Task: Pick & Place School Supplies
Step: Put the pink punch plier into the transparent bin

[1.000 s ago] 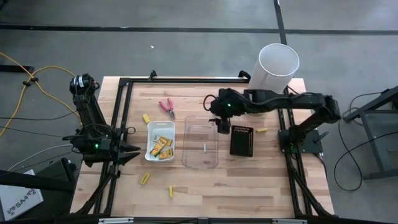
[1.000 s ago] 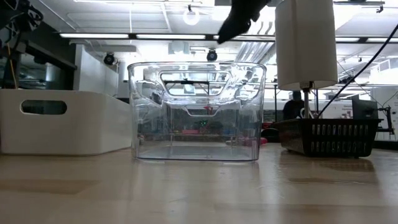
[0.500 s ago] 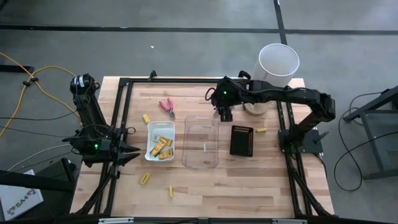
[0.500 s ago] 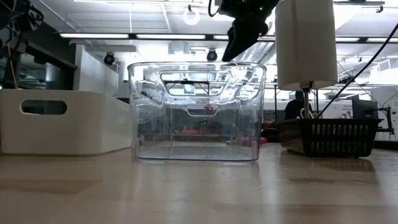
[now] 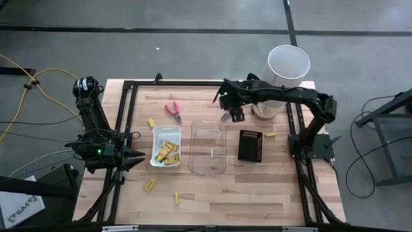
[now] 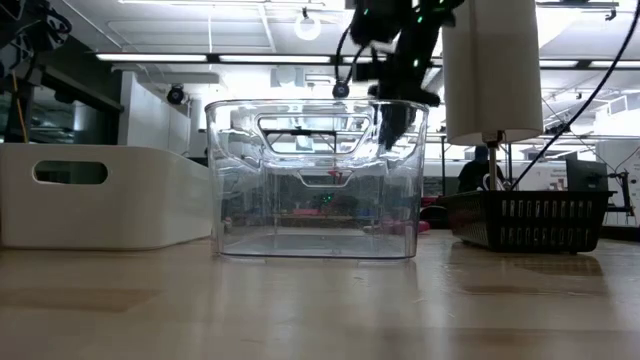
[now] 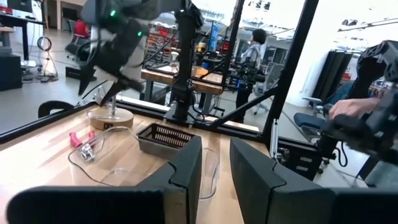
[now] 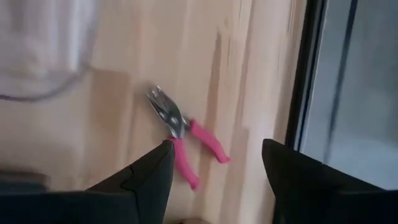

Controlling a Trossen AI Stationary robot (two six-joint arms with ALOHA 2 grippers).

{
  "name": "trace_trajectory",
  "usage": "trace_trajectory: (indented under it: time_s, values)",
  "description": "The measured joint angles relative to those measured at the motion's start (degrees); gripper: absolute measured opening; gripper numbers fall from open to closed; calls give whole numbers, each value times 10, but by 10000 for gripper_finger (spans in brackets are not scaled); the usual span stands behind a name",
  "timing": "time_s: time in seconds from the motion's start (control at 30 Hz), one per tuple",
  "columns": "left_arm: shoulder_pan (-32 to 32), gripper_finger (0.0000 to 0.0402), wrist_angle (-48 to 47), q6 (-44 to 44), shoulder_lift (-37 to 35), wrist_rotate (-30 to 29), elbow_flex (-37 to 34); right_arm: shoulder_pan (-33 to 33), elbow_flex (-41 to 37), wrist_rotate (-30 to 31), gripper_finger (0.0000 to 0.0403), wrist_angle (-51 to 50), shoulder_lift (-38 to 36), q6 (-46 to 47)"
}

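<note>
The right gripper (image 5: 235,116) has its jaws spread wide with nothing between them. It hangs above the table near the far end of the clear tray (image 5: 208,146), and its wrist camera looks down on the pink-handled pliers (image 8: 183,144), which lie flat on the wood, nose pointing toward the tray's curved corner. From above, those pliers (image 5: 172,111) sit near the table's far edge, apart from the gripper and off to its side.

Further out, a white tray (image 5: 166,145) holds a few yellow boxes. More yellow sticks lie loose on the table: one beside the white tray's far corner (image 5: 151,122), two toward the near edge (image 5: 150,185), and one past the flat black box (image 5: 250,145) on the right. A tall white cylinder (image 5: 288,67) stands at the far right corner.

The left gripper (image 5: 132,156) waits at the table's left edge, jaws only narrowly parted and holding nothing (it seems parked).

The risk, I'd say: the pliers lie flat, so the fingers could skid off the handles, or catch one handle and swing them open. A low sweep could also clip the clear tray's rim.
</note>
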Motion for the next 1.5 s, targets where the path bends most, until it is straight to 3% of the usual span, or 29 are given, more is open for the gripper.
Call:
trace_trajectory:
  time_s: [0.3, 0.6, 1.5]
  values:
    - [-14, 81, 0, -2, 0, 0, 0, 1, 0, 30, 235, -1, 55, -53]
    - [-22, 81, -6, -14, 0, -1, 0, -18, -1, 14, 235, -26, 56, -20]
    - [-22, 81, -19, -30, 0, 0, 0, -37, -131, -17, 235, 86, 55, 5]
